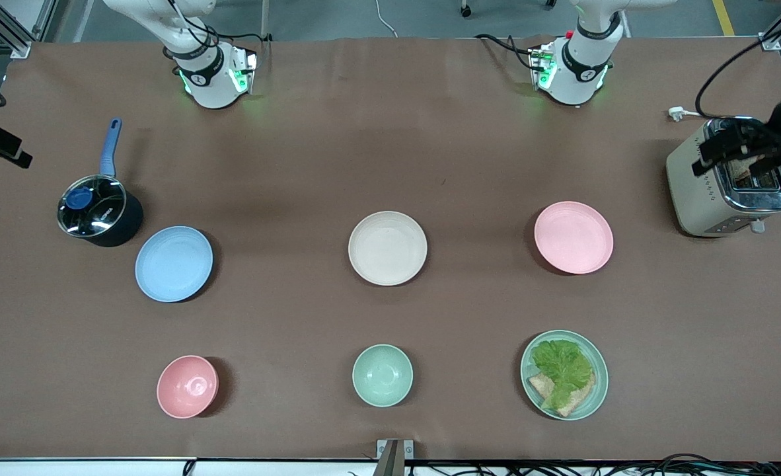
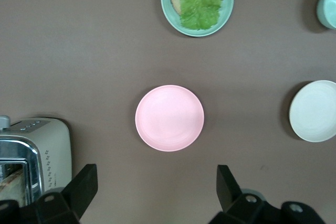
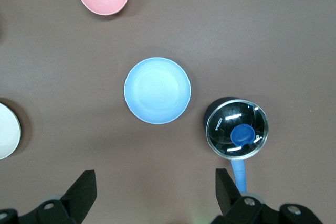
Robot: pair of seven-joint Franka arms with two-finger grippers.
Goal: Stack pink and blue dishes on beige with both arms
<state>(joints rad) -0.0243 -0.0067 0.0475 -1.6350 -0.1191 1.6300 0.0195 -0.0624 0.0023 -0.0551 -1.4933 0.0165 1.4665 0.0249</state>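
Observation:
The beige plate [image 1: 388, 248] lies empty at the table's middle. The pale pink plate [image 1: 573, 237] lies beside it toward the left arm's end, and the pale blue plate [image 1: 174, 264] toward the right arm's end. All three are apart. My left gripper [image 2: 156, 174] hangs open high over the bare table, just short of the pink plate [image 2: 169, 117], with nothing between its fingers. My right gripper [image 3: 156, 178] hangs open in the same way by the blue plate [image 3: 157, 90]. The beige plate's rim [image 2: 314, 110] shows at the edge of the left wrist view.
A lidded dark saucepan [image 1: 96, 211] with a blue handle stands close to the blue plate. A cream toaster [image 1: 727, 182] stands at the left arm's end. Nearer the front camera are a pink bowl [image 1: 187, 387], a mint bowl [image 1: 382, 375] and a green plate [image 1: 598, 390] of lettuce.

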